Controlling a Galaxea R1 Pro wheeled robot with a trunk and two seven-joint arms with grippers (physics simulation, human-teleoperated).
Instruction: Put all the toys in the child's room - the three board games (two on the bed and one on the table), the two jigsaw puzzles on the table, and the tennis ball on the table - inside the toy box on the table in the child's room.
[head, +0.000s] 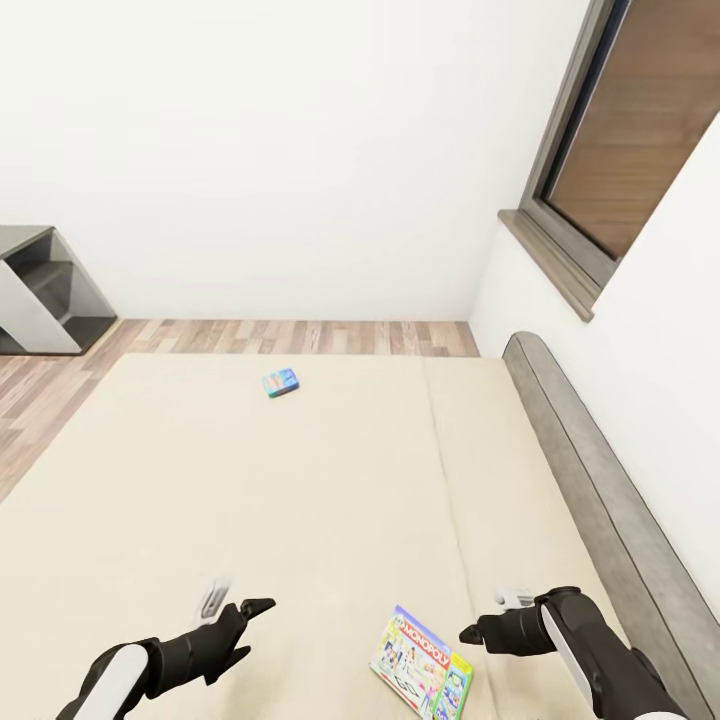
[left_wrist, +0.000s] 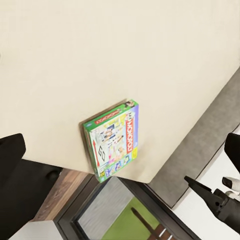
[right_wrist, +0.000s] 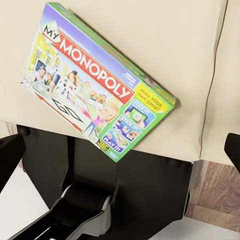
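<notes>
Two board games lie on the bed's beige mattress (head: 300, 480). The green-edged Monopoly box (head: 423, 662) rests at the near edge, one corner overhanging it, between my two grippers. A small blue game box (head: 281, 382) lies far across the mattress. My left gripper (head: 238, 602) hovers open to the left of the Monopoly box (left_wrist: 112, 140). My right gripper (head: 492, 614) hovers open just to its right, with the box (right_wrist: 95, 85) large and close below the spread jaws. Neither gripper holds anything. The table and toy box are out of view.
The dark grey headboard (head: 600, 480) runs along the bed's right side under a dark-framed window (head: 620, 130). A grey shelf unit (head: 45, 290) stands at the far left on the wood-plank floor (head: 300, 335). White walls close the room behind.
</notes>
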